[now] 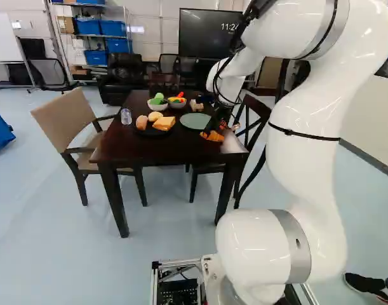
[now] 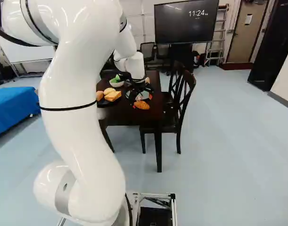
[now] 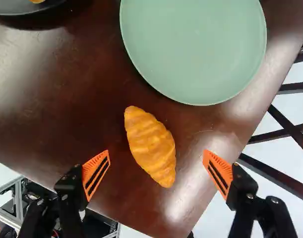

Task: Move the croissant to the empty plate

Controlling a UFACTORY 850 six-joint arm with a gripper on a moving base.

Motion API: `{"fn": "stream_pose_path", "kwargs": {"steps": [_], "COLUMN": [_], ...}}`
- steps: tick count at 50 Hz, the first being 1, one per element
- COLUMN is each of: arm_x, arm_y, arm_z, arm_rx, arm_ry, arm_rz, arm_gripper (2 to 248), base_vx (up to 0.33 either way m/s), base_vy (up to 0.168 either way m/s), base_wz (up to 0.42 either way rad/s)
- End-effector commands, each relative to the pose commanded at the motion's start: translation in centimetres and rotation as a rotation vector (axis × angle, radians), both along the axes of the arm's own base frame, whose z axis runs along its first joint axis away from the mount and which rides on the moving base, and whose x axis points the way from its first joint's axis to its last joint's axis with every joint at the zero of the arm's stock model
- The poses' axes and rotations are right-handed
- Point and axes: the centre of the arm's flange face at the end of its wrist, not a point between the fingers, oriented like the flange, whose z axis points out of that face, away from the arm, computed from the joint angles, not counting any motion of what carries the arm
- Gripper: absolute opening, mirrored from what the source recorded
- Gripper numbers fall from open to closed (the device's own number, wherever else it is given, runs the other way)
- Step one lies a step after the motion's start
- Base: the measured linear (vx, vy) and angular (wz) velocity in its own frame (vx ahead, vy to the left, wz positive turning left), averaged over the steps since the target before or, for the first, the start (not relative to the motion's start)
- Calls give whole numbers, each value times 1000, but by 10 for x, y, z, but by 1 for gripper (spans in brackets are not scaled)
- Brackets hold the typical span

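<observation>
The end effector (image 3: 156,152) stands with its fingers wide apart, gripping nothing. Between them, the croissant (image 3: 151,148) lies on the surface (image 3: 87,79), near the bare plate (image 3: 196,49). Grasp, lift and placing all seem left to do.

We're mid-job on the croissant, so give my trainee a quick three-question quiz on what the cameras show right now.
1. Fill in the gap: the empty plate is pale ____ in colour.

2. True or false: the gripper stands open, and the croissant is not gripped.

3. What does the croissant rest on?
A) the empty plate
B) the table
C) the dark plate

Key: 1. green; 2. true; 3. B
</observation>
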Motion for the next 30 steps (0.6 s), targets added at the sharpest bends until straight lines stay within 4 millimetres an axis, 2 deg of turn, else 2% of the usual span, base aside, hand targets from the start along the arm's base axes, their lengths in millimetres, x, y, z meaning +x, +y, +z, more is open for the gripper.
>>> {"fn": "stream_pose_path", "kwargs": {"steps": [23,24,28,29,30], "arm_x": [0,0,0,0,0], "arm_y": [0,0,0,0,0], "arm_z": [0,0,0,0,0], "arm_rx": [0,0,0,0,0], "arm_ry": [0,0,0,0,0], "arm_rz": [0,0,0,0,0], "arm_gripper": [247,238,238,224,224], "base_vx": [0,0,0,0,0], "base_vy": [0,0,0,0,0], "base_wz": [0,0,0,0,0]}}
